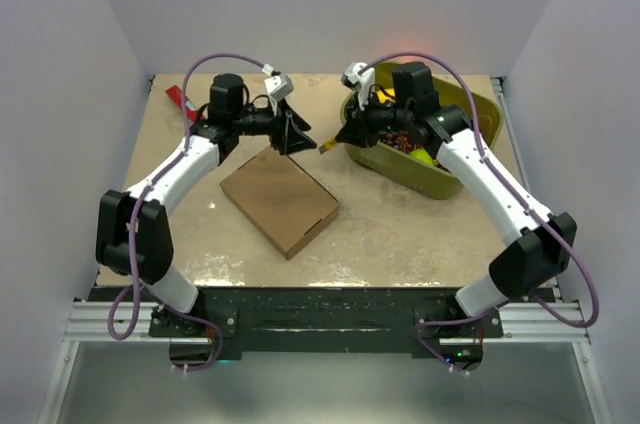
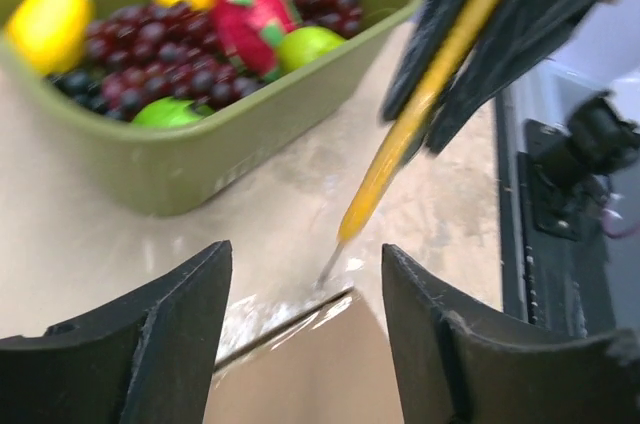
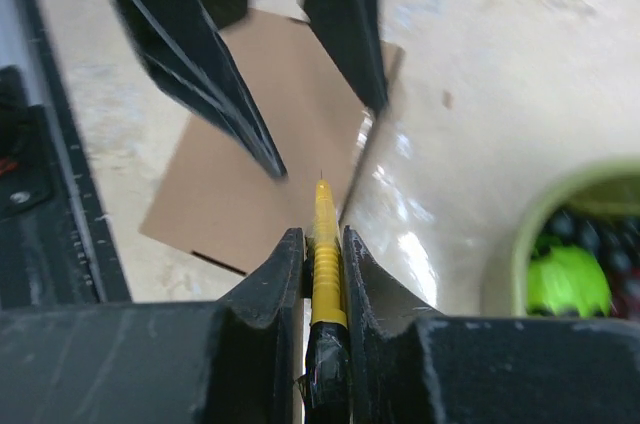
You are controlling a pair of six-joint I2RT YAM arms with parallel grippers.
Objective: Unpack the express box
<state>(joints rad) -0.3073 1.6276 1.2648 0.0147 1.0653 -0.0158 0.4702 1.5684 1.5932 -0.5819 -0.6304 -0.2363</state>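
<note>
The express box [image 1: 280, 200], flat brown cardboard with its lid down, lies on the table in the middle. My left gripper [image 1: 294, 136] is open and empty, its fingers [image 2: 150, 344] in the air well above the box and table. My right gripper [image 1: 350, 132] is shut on a yellow-handled craft knife [image 3: 325, 244]. The knife [image 2: 410, 134] points at my left gripper, its blade tip well above the box.
An olive-green tub [image 1: 420, 144] of toy fruit and grapes stands at the right back, also in the left wrist view [image 2: 200, 144]. A red object [image 1: 182, 102] lies at the table's back left. The black frame rail [image 1: 320, 304] runs along the near edge.
</note>
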